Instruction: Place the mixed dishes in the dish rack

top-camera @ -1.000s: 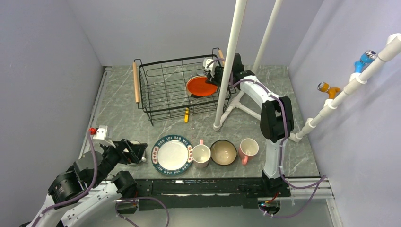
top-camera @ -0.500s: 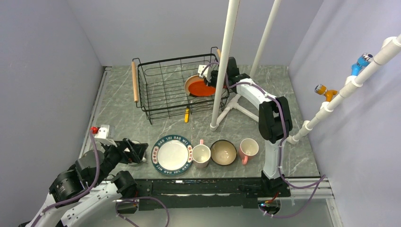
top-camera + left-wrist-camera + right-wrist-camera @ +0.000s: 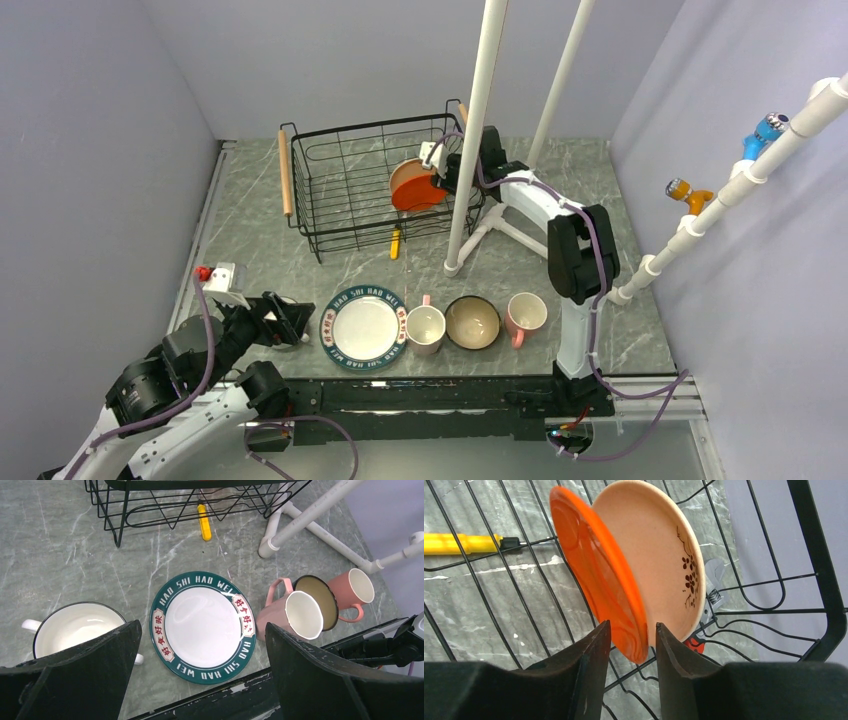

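**Letting go of the orange-red dish on edge inside the rack**

Watching the right wrist feed, I see the right tool (image 3: 630, 630) opening around the lower rim of the orange-red dish (image 3: 664, 565); a separate cream dish, with a small dark floral print, is behind it to the right in that view. The orange-red dish stands on edge and tilted inside the dish rack (image 3: 365, 127), at the rack's right-hand end as my top camera shows it, close to the wooden handle there. I cannot tell whether the dish's edge touches the wires. The rack sits towards the back of the worktop (image 3: 260, 250), beside the white pipe frame (image 3: 480, 120); a yellow tool (image 3: 203, 522) lies under the rack's near edge.

My left tool (image 3: 202, 627) is spread wide with nothing between its fingers; it hangs above the near-left part of the worktop. Below it I see the white handled cup (image 3: 75, 630) upright and the big plate (image 3: 200, 595) flat just beside it. To the plate's right stand the first pink mug (image 3: 287, 615), the bowl (image 3: 320, 597) and the second pink mug (image 3: 352, 587), all in a close row along the near edge, well apart from the rack.
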